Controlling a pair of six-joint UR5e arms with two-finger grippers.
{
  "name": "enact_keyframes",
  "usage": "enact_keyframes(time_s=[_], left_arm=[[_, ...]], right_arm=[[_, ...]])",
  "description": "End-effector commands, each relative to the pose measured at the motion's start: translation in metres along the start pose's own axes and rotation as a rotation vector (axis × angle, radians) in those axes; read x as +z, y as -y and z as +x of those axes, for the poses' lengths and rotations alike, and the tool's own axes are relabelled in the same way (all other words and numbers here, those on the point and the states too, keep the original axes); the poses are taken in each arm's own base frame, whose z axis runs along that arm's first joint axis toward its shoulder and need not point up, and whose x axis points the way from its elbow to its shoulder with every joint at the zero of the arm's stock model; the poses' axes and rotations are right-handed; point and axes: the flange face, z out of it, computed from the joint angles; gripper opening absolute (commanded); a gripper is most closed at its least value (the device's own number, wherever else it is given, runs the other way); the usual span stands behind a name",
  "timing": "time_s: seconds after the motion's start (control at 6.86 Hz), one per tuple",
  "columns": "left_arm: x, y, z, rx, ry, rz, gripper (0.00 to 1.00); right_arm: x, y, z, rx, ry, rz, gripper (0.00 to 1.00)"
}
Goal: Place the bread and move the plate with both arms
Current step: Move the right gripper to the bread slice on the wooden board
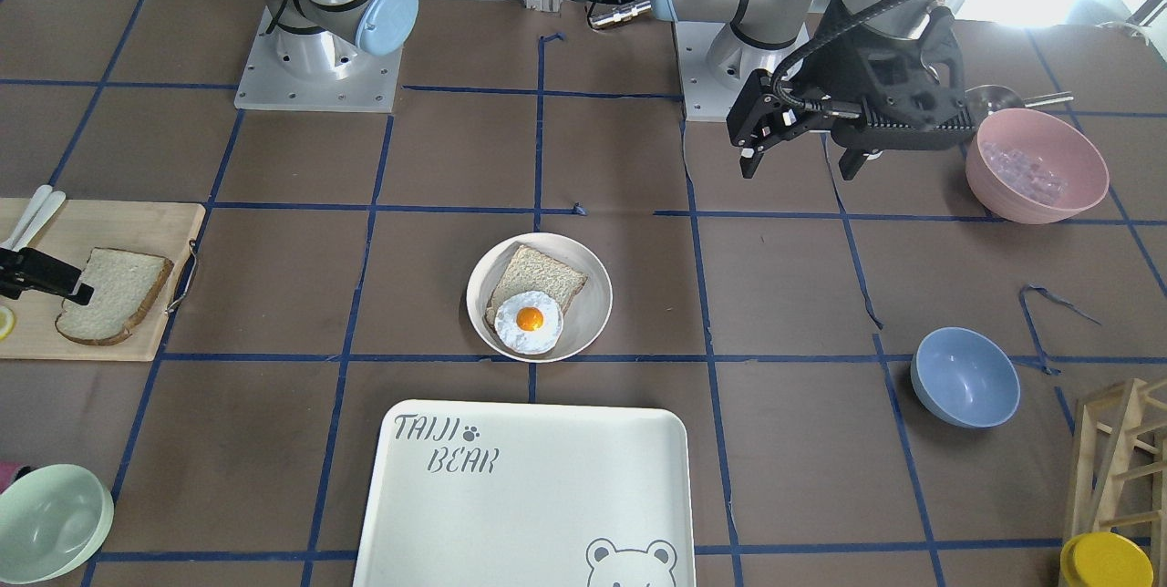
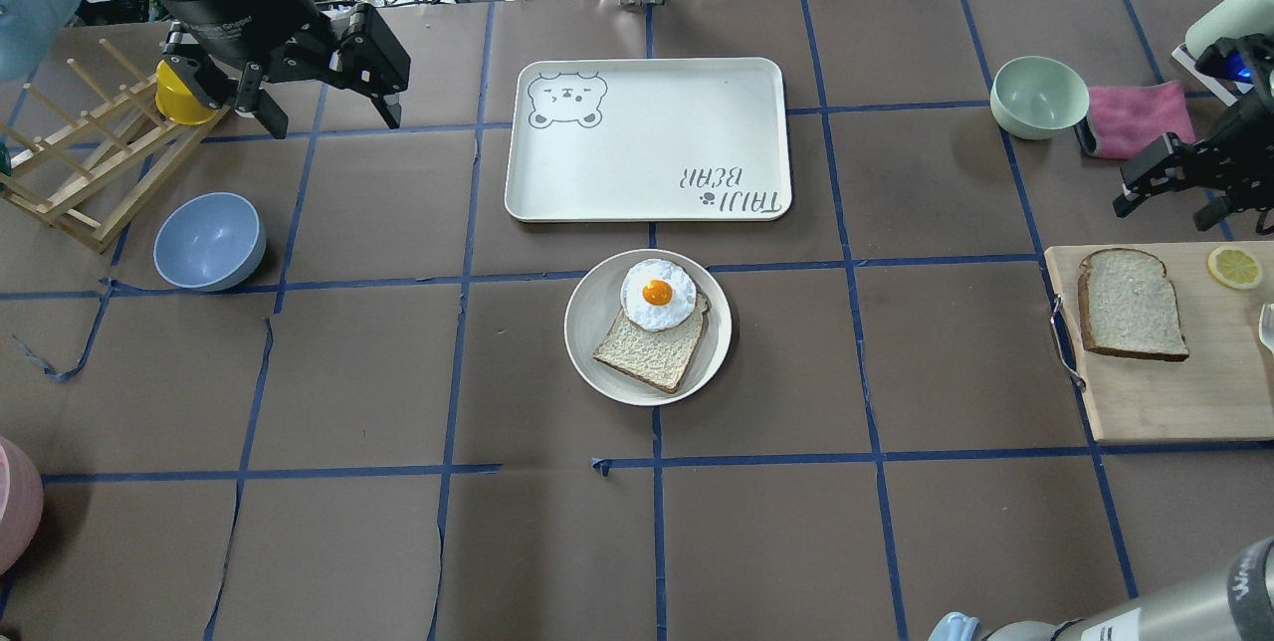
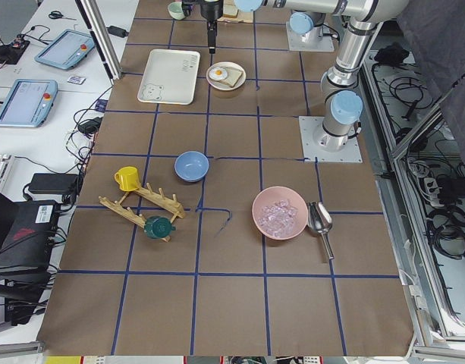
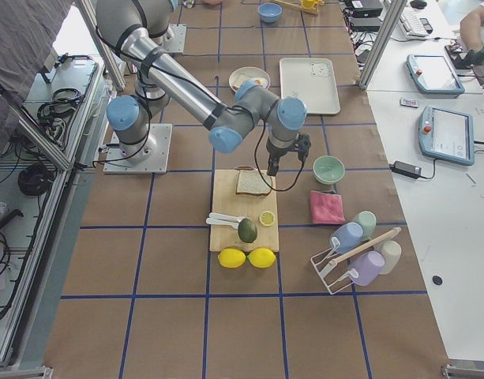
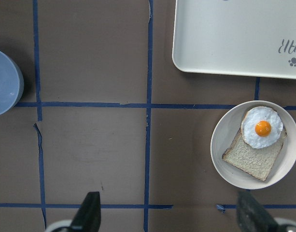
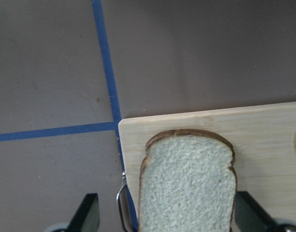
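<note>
Step in hand: The bread (image 2: 1132, 305) looks like the next thing to be picked up. This job is likely meant for the right end effector (image 2: 1162, 213).
Where the bread is: It is laid flat on the wooden board (image 2: 1155, 402), at the robot's right end of the tabletop (image 2: 398, 372). It is well apart from the plate (image 2: 592, 318).
Where the plate is: It is set in the middle of the tabletop, just beside the big tray (image 2: 647, 163). A tan slice (image 2: 652, 352) and a fried egg (image 2: 657, 295) are seen on it.
How to do it well: The right end effector should be brought straight down, with one finger on each side of the slice. The slice looks thin and soft, so it should be squeezed gently. It should be gripped low, close to the board. It should be lifted level, so that it is not bent or dropped. On the plate, it is probably best laid over the egg and lined up with the slice below.
Right end effector: Its fingers are spread wide. Nothing is held and nothing is touched. It is hung above the bread. In the wrist view, the slice is seen between the two fingers.
Left end effector (image 2: 328, 113): Its fingers are spread apart too, and nothing is held. It is hung high over the robot's left side, between the blue bowl and the plate. It is well apart from the plate.
</note>
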Motion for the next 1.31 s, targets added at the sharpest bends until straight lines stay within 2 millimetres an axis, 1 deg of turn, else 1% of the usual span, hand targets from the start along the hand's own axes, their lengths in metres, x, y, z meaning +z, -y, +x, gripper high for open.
enact_keyframes(time_s=[0.0, 0.15, 0.44, 0.58, 0.73, 1.02, 1.17], left_arm=[[0.000, 0.001, 0.000, -0.001, -0.003, 0.001, 1.00], [-0.001, 0.001, 0.000, -0.001, -0.003, 0.004, 1.00], [-0.001, 0.000, 0.000, 0.000, 0.003, 0.005, 1.00], [0.000, 0.000, 0.000, 0.000, 0.003, 0.003, 1.00], [0.000, 0.000, 0.000, 0.000, 0.001, 0.002, 1.00], [-0.001, 0.000, 0.000, 0.000, 0.006, 0.005, 1.00], [0.000, 0.001, 0.000, 0.000, -0.002, 0.003, 1.00]], right_arm=[[0.041, 0.004, 0.038, -0.008, 0.025, -0.032, 0.97], [0.060, 0.001, 0.040, -0.028, 0.039, -0.067, 0.93], [0.079, -0.010, 0.035, -0.024, 0.064, -0.100, 0.92], [0.077, -0.008, 0.037, -0.029, 0.040, -0.083, 0.91], [0.076, -0.011, 0.043, -0.030, -0.008, -0.109, 0.82], [0.074, -0.012, 0.043, -0.032, -0.014, -0.114, 0.82], [0.077, -0.012, 0.043, -0.045, -0.010, -0.113, 0.82]])
